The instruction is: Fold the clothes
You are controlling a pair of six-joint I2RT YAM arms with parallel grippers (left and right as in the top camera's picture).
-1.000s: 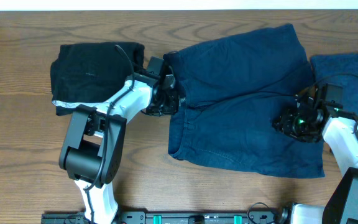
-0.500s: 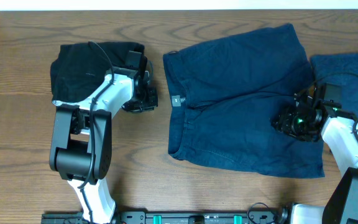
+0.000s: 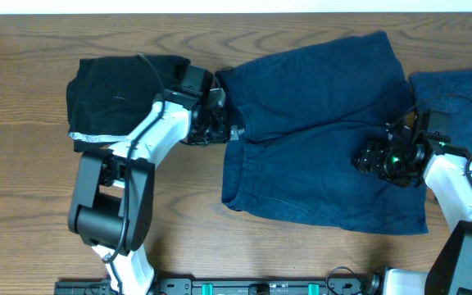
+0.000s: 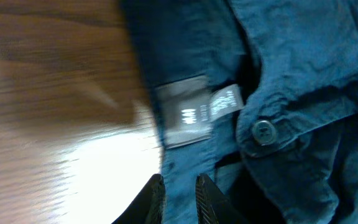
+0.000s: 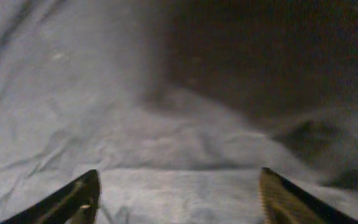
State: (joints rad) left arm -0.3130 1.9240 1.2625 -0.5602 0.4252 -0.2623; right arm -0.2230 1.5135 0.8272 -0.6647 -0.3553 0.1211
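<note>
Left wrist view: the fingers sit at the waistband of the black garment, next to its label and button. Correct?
No. The left fingers sit at the waistband of the navy shorts, not the black garment; the left wrist view shows blue fabric around the label and button.

Matt dark clothes (image 3: 318, 123) on a grained wooden worktop (image 3: 23, 205).
Under the left end effector (image 4: 180, 186) the cloth is soft and creased, with a woven label (image 4: 184, 112) and a smooth, dull button (image 4: 264, 131); the wood beside it shows a slight sheen. Beneath the right end effector (image 5: 179, 199) the cloth is matt and wrinkled, between dark fingers (image 5: 73, 202) with ribbed edges.
</note>
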